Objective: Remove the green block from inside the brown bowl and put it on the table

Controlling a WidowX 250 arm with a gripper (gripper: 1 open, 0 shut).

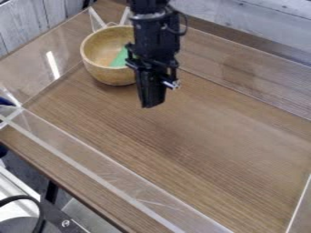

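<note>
The brown bowl (97, 67) stands at the back left of the table (201, 159). Inside it lies the green block (122, 57), with only a sliver showing past the arm. My black gripper (151, 100) points down just to the right of the bowl and in front of it, above the wood. Its fingers are together and nothing shows between them. The arm hides the bowl's right rim.
Clear plastic walls (73, 150) line the table's edges, one running along the front left. A pale wall with planks (31, 23) stands behind the table at the left. Dark floor and cables (31, 214) lie below the front corner.
</note>
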